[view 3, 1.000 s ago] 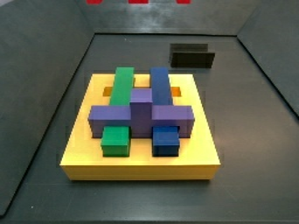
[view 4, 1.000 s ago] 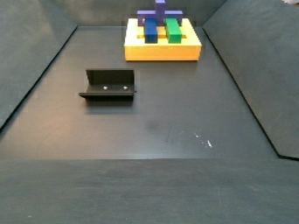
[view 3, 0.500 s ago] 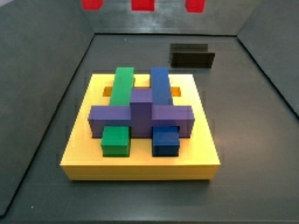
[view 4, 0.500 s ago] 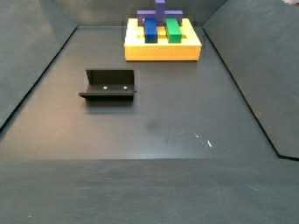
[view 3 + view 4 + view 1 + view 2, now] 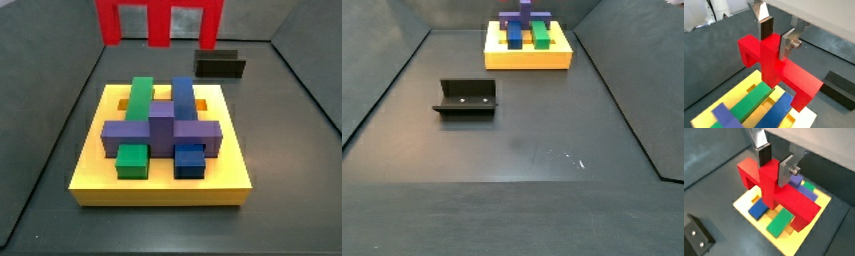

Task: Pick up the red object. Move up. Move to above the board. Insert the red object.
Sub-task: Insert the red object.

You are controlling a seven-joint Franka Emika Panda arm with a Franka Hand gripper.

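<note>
My gripper (image 5: 776, 37) is shut on the central stem of the red object (image 5: 774, 70), with a silver finger on each side of the stem; both wrist views show this, the gripper (image 5: 775, 165) on the red object (image 5: 774, 190). The piece hangs legs down above the yellow board (image 5: 745, 208) with its green (image 5: 781, 221), blue (image 5: 759, 208) and purple (image 5: 805, 189) blocks. In a side view the red object (image 5: 160, 20) shows at the frame's top, above the far edge of the board (image 5: 160, 185); the gripper is out of frame there. In a side view the board (image 5: 529, 60) and a dark fixture show.
The dark fixture stands on the grey floor beyond the board (image 5: 221, 66), and shows in a side view (image 5: 466, 97) and in both wrist views (image 5: 841, 89) (image 5: 697, 235). Grey walls ring the floor.
The red object has come lower in the side view: a second ago only its leg tips showed at the top edge, now the bar and legs show. The board has not moved.
</note>
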